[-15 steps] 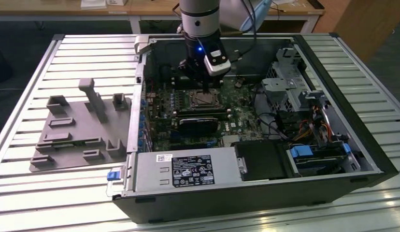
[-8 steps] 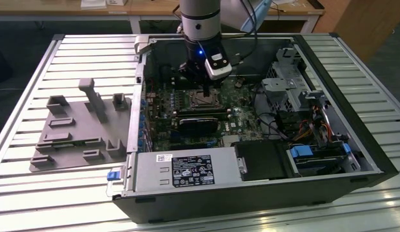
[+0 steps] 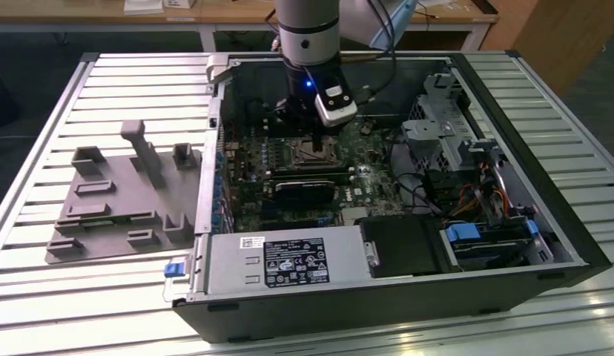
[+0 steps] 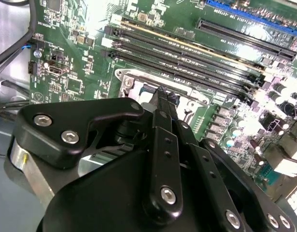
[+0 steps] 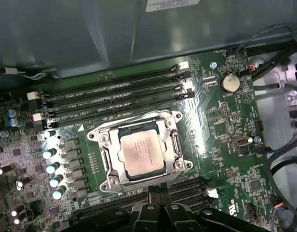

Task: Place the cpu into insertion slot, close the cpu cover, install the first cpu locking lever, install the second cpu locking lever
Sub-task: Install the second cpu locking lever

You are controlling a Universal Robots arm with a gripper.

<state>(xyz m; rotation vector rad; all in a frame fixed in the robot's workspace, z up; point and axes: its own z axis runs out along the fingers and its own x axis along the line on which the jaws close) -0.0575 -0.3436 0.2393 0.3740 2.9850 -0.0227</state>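
Cpu seated in insertion slot on green circuit board, pale face showing through window of cpu cover, which lies flat over it. End effector poised directly above slot inside open computer case; fingers pressed together, nothing pinched. Grey fixture tray beside case on slatted worktop.

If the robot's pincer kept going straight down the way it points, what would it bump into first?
Probably the cpu cover, the silver frame lying over the cpu in the insertion slot. In the exterior view the pincer hangs right above that spot on the green circuit board. Depth is hard to judge, so it's a guess.
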